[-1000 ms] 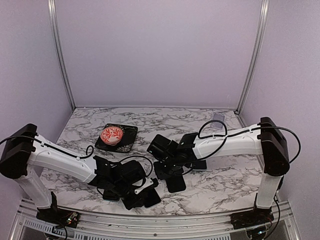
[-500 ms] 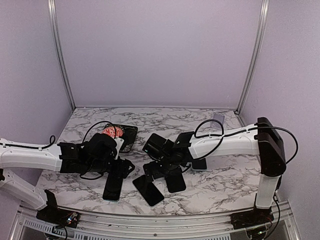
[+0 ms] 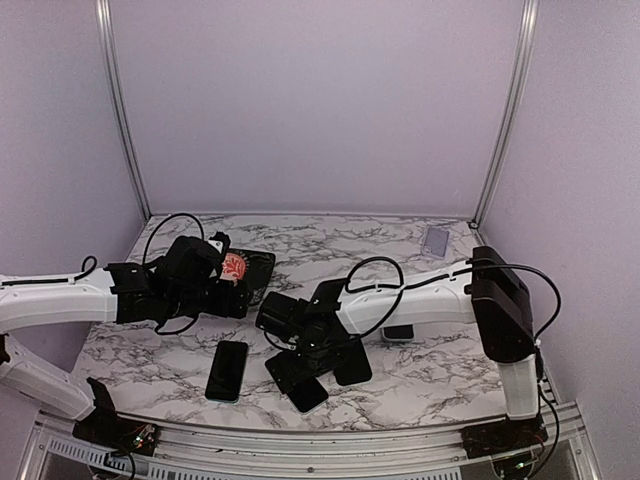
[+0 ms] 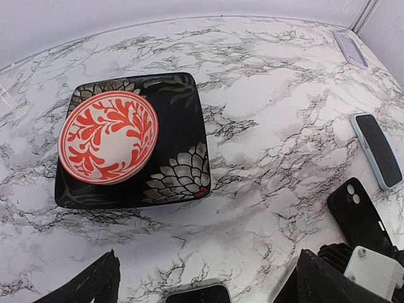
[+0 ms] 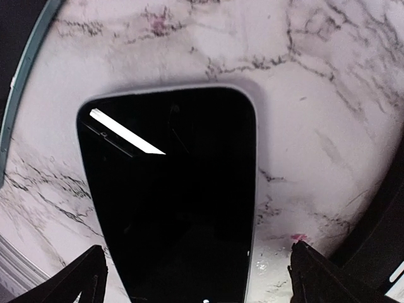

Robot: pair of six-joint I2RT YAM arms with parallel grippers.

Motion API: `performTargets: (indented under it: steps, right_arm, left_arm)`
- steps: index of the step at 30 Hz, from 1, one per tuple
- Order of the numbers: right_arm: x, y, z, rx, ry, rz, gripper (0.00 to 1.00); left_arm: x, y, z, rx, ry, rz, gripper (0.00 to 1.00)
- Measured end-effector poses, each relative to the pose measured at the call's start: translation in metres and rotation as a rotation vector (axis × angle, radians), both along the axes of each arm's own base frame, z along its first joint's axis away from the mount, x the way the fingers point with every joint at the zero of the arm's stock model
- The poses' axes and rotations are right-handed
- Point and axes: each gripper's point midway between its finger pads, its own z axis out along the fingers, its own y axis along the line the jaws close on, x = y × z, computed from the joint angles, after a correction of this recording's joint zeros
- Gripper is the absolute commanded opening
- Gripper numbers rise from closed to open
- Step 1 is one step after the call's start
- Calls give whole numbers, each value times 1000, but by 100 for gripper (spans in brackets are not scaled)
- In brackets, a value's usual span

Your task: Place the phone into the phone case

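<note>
A dark-screened phone with a light rim lies flat near the table's front edge. My right gripper hovers over it, open, its fingertips on either side and not touching it. A second phone lies to the left, and its top edge shows in the left wrist view. A black phone case with a camera cutout rests beside the right gripper. My left gripper stands open and empty, above the marble next to the plate.
A black patterned square plate holds a red-and-white bowl at the left rear. A phone in a pale blue case lies at the right. A clear case sits in the far right corner.
Both grippers have opened. My left arm has pulled back to the left toward the plate, leaving a phone on the table. My right gripper has shifted left over the front phone.
</note>
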Motion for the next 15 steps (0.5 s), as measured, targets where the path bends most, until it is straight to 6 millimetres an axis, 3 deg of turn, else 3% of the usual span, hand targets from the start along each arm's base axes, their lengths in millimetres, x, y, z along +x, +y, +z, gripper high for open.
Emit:
performTargets:
  steps: [3, 9, 15]
  right_arm:
    - [-10, -5, -8, -43, 41, 29, 99]
    - [-22, 4, -6, -54, 85, 68, 98]
    - [-23, 5, -10, -115, 98, 81, 88]
  left_arm:
    - [0, 0, -4, 10, 8, 1, 99]
    - [1, 0, -14, 29, 28, 0, 99]
    - [1, 0, -18, 39, 35, 2, 99]
